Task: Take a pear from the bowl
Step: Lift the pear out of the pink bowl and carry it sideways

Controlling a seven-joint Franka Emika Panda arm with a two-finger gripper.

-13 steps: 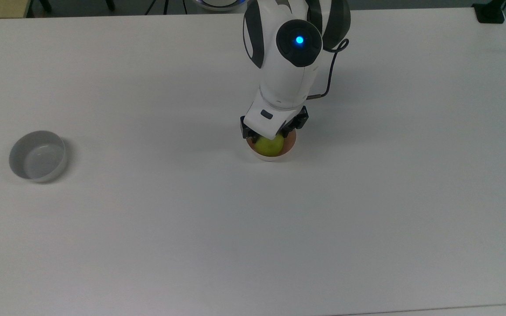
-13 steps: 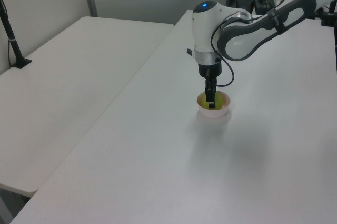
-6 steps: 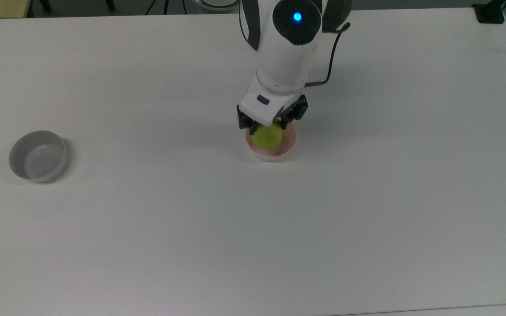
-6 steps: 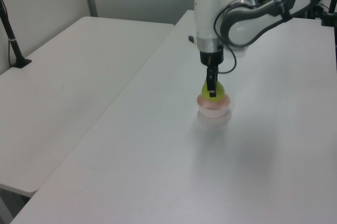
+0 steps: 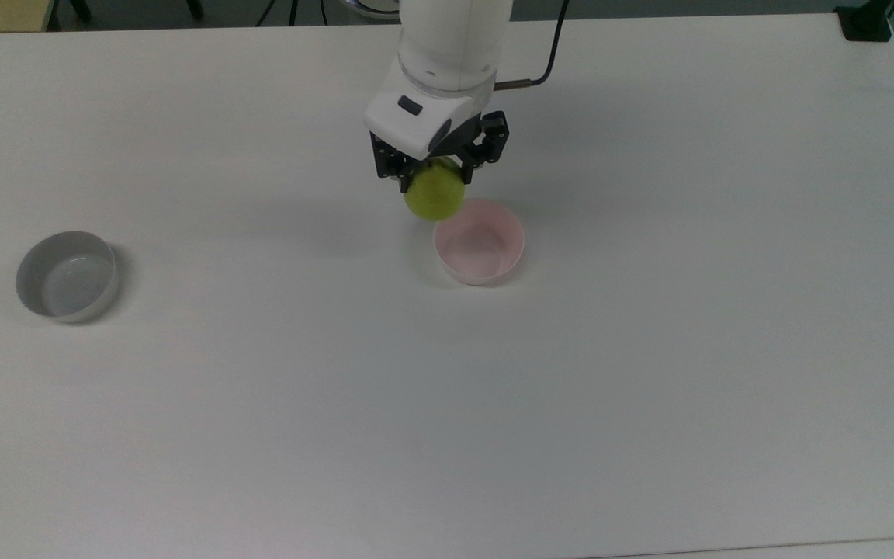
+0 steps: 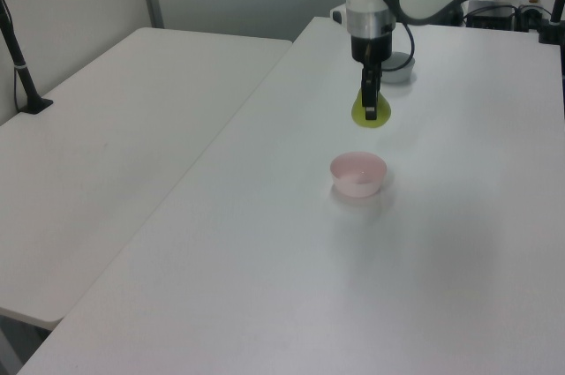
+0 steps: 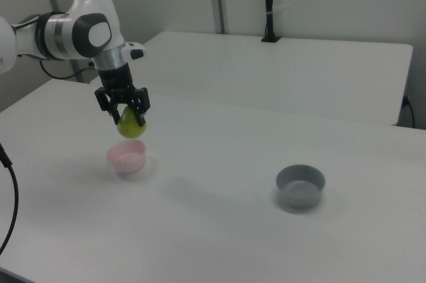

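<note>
The yellow-green pear (image 5: pixel 434 193) (image 6: pixel 372 114) (image 7: pixel 130 127) hangs in the air, held from above by my gripper (image 5: pixel 433 174) (image 6: pixel 370 107) (image 7: pixel 128 116), which is shut on it. The pale pink bowl (image 5: pixel 479 241) (image 6: pixel 358 173) (image 7: pixel 126 158) stands empty on the white table, below the pear. In the top view the pear sits just off the bowl's upper left rim. The pear's stem is hidden between the fingers.
A grey-white bowl (image 5: pixel 67 276) (image 7: pixel 301 185) stands empty at the top view's far left; in the left view it sits behind the arm (image 6: pixel 397 67). A second white table (image 6: pixel 106 137) (image 7: pixel 286 70) adjoins. A black post (image 7: pixel 268 3) stands on it.
My gripper has risen with the pear, lifting it out of the pink bowl, which now stands empty. The arm has drawn back toward the top view's upper left.
</note>
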